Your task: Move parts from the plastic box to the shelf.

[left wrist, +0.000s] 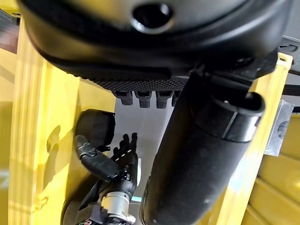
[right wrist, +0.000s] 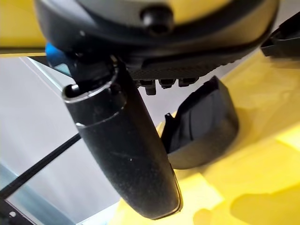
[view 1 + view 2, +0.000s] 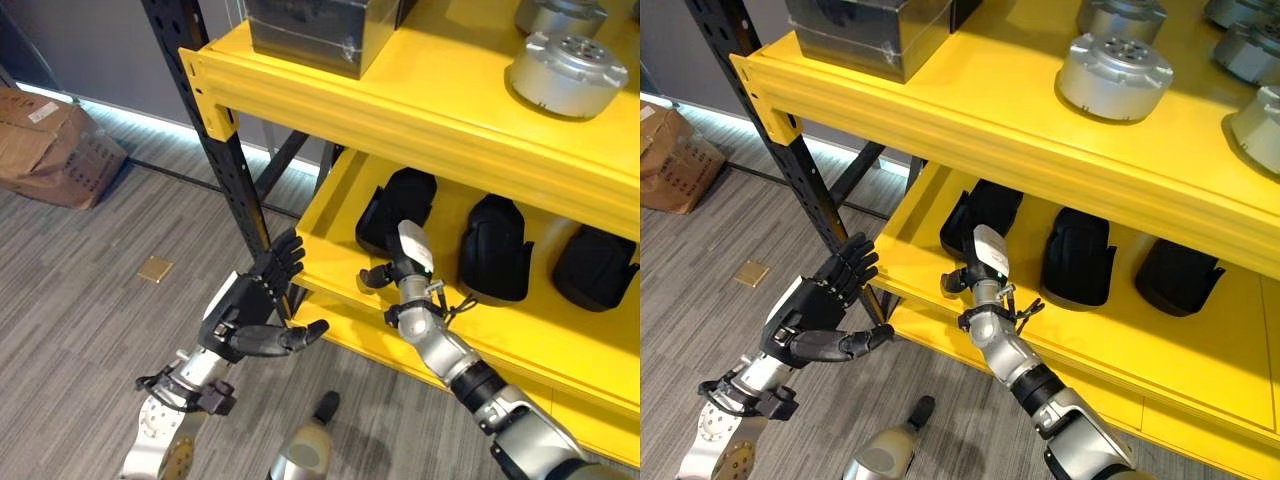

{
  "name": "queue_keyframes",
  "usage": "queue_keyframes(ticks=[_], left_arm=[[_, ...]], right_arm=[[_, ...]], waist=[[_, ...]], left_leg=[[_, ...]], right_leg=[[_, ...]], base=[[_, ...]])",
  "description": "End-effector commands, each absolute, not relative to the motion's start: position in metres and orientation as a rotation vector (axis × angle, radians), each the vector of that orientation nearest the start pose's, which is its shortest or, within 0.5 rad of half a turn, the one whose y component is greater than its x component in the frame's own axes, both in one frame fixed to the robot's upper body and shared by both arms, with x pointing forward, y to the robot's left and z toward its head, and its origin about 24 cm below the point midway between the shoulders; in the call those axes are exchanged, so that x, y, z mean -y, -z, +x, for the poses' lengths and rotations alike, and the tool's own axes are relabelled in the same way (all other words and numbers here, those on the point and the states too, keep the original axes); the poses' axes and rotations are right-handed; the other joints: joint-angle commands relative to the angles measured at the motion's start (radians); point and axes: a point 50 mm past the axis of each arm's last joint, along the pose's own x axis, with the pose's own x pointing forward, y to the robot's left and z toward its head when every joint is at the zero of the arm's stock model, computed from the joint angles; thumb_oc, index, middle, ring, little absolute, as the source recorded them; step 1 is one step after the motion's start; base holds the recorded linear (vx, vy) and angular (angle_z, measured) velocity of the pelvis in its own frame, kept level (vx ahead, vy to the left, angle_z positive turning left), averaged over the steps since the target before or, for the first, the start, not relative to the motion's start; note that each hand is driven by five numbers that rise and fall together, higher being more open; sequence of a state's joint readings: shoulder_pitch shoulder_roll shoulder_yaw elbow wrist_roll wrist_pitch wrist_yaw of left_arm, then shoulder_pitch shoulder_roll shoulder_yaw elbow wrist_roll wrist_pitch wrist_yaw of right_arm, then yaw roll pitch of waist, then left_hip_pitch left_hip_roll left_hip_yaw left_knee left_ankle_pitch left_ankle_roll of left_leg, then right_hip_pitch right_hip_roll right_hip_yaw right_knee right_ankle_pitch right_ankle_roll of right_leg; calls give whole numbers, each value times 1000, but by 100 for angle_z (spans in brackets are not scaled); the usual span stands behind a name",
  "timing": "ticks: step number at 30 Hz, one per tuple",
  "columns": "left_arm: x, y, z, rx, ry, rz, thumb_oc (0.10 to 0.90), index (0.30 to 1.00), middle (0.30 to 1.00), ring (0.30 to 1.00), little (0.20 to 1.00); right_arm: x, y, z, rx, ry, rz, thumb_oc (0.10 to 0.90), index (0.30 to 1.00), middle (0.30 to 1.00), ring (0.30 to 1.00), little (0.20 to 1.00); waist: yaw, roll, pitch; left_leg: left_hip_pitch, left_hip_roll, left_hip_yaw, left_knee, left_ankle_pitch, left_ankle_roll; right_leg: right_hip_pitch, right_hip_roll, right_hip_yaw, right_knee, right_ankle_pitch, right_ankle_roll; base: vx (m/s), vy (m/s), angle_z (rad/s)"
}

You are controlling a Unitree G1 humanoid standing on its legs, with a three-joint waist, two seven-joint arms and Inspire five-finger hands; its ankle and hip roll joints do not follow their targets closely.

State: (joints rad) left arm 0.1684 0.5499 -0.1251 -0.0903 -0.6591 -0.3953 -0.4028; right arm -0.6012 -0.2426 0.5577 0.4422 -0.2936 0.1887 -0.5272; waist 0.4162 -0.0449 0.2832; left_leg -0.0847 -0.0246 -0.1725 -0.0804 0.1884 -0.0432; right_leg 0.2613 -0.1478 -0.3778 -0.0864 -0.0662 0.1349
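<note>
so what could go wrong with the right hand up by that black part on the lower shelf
The right hand sits close to the leftmost black part near the lower shelf edge; pulling back could drag it off. The left hand hangs open beside the black upright post and might clip it if it swings.

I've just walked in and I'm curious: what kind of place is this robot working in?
Probably a storeroom or a factory parts area. A yellow shelf rack on dark steel posts holds round silver metal parts on its upper level and black moulded parts below, and a cardboard box sits on the grey floor.
</note>
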Motion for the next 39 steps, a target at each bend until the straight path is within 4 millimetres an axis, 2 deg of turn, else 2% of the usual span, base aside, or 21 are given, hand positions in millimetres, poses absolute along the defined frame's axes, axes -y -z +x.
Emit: queue_keyframes(ticks=[1, 5, 13, 17, 25, 26, 30, 31, 32, 39], left_arm=[[-192, -106, 215, 423, 574, -78, 900, 1000, 1000, 1000, 1000], [-193, -108, 215, 430, 589, -83, 900, 1000, 1000, 1000, 1000], [-189, -113, 219, 434, 619, -88, 900, 1000, 1000, 1000, 1000], [-187, -116, 222, 440, 621, -87, 900, 1000, 1000, 1000, 1000], [-185, -120, 225, 450, 620, -74, 900, 1000, 1000, 1000, 1000], [-186, -122, 226, 456, 625, -70, 900, 1000, 1000, 1000, 1000], [-187, -123, 227, 460, 630, -63, 900, 1000, 1000, 1000, 1000], [-186, -124, 227, 463, 639, -57, 900, 1000, 1000, 1000, 1000], [-186, -124, 227, 463, 641, -56, 900, 1000, 1000, 1000, 1000], [-189, -126, 226, 465, 659, -38, 900, 1000, 1000, 1000, 1000]], right_arm=[[71, -150, 351, 510, 96, -879, 900, 1000, 1000, 1000, 1000], [73, -153, 357, 494, 108, -928, 900, 1000, 1000, 1000, 1000], [80, -140, 369, 337, 94, -972, 900, 1000, 1000, 1000, 1000], [80, -138, 372, 301, 153, -937, 900, 1000, 1000, 1000, 1000], [74, -127, 373, 246, 86, -960, 900, 1000, 1000, 1000, 1000], [69, -134, 374, 325, 57, -1070, 900, 1000, 1000, 1000, 1000], [64, -137, 374, 374, 22, -1169, 900, 1000, 1000, 1000, 1000], [61, -135, 373, 403, -26, -1271, 900, 1000, 1000, 1000, 1000], [60, -135, 373, 406, -36, -1288, 900, 1000, 1000, 1000, 1000], [57, -117, 369, 395, -160, -1481, 900, 1000, 1000, 1000, 1000]], waist=[[4, 31, -66], [10, 24, -63], [23, 9, -45], [25, 5, -30], [30, 0, -8], [33, -4, 0], [35, -9, 4], [38, -15, 9], [38, -15, 9], [46, -26, 15]], left_leg=[[83, 32, 16, 10, -147, 19], [80, 30, 13, 11, -148, 19], [70, 31, 8, 13, -147, 18], [61, 32, 9, 19, -147, 20], [50, 32, 11, 18, -146, 21], [42, 31, 13, 21, -145, 21], [36, 30, 14, 23, -145, 22], [30, 29, 15, 26, -144, 23], [30, 29, 15, 26, -144, 23], [22, 28, 13, 28, -143, 22]], right_leg=[[-112, 9, -64, 110, 12, -66], [-112, 8, -67, 109, 14, -64], [-113, 8, -70, 105, 21, -57], [-121, 7, -68, 109, 27, -53], [-129, 6, -67, 108, 34, -48], [-134, 5, -67, 109, 36, -44], [-137, 5, -67, 108, 39, -42], [-139, 4, -67, 107, 41, -39], [-139, 4, -67, 107, 41, -38], [-140, 5, -69, 105, 44, -33]], base=[[24, 16, 4], [20, 11, 3], [22, 7, 7], [-1, 2, 1], [0, 0, 0], [0, 0, 0], [-3, -9, 1], [0, 0, 0], [-10, -33, 3], [0, 0, 0]])
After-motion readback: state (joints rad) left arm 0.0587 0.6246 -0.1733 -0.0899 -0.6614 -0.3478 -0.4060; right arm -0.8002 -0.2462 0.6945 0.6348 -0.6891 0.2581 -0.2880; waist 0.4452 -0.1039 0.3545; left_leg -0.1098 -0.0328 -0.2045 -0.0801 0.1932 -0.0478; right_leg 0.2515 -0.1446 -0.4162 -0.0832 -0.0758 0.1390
